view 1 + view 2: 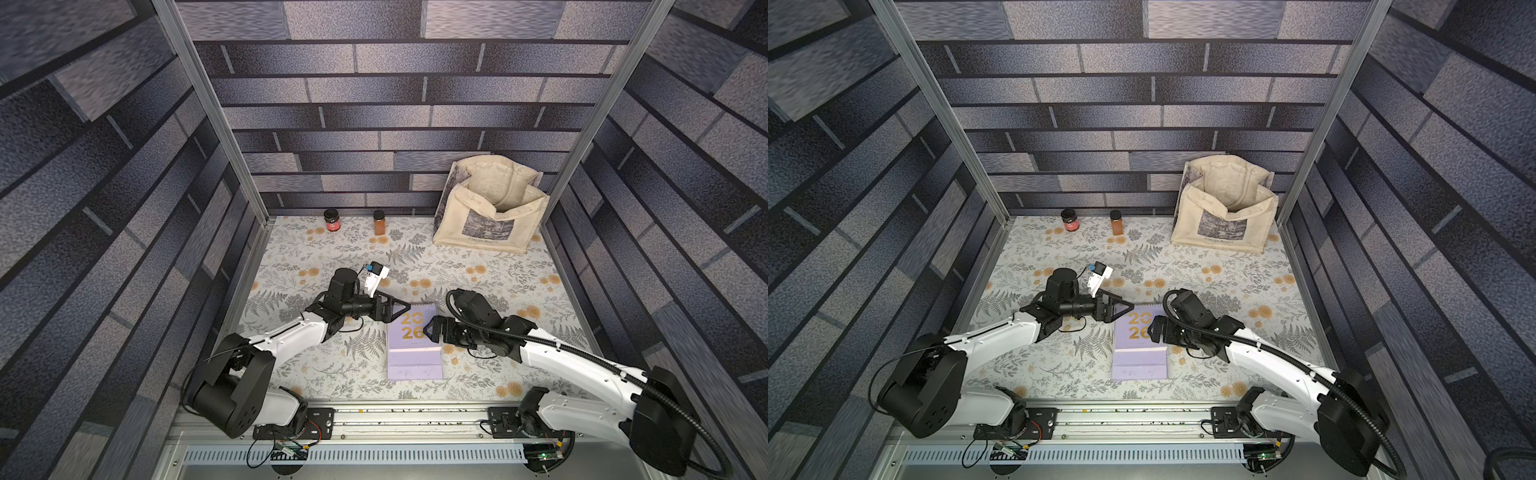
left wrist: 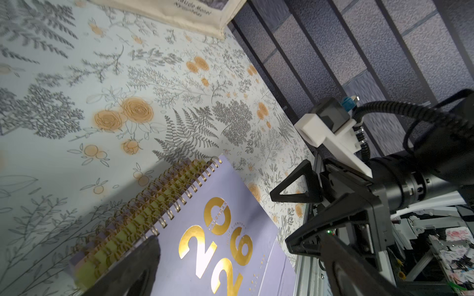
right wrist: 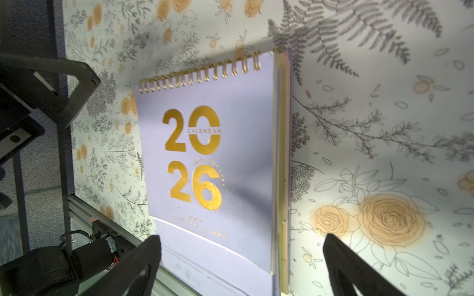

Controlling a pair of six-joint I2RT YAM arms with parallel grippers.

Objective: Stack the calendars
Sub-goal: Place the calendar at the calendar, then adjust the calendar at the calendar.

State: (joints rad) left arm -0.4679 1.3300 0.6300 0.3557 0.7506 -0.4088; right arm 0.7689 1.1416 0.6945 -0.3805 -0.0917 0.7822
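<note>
The stack of calendars (image 1: 412, 357) is lying flat on the tabletop (image 1: 324, 374) at 6 o'clock from its centre, near the front rail, with a lavender "2026" cover facing up. In the right wrist view its side edge (image 3: 281, 153) is showing pale peach, yellow-green and lavender layers, though I am not managing to count them. The left claw (image 1: 398, 311) is hovering at the stack's 11 o'clock corner, just by the gold spiral binding (image 2: 177, 202), and the right claw (image 1: 430, 330) is hanging at its 2 o'clock edge; both are standing released, jaws wide, grasping nothing. No loose calendar is showing elsewhere in both top views, so I am judging the stacking nearly finished and the step in hand to be tidying the pile and leaving it. Doing that well is meaning lifting each claw straight up before swinging it away, since a finger catching a wire loop would be dragging the top layers askew. The 2 claws are sitting near each other and risking a clash. The tote bag (image 1: 490, 220) is standing at 1 o'clock by the back wall. A red-labelled jar (image 1: 331, 220) and an amber jar (image 1: 379, 223) are waiting at 11 and 12 o'clock, well apart from the stack and blocking nothing.
</note>
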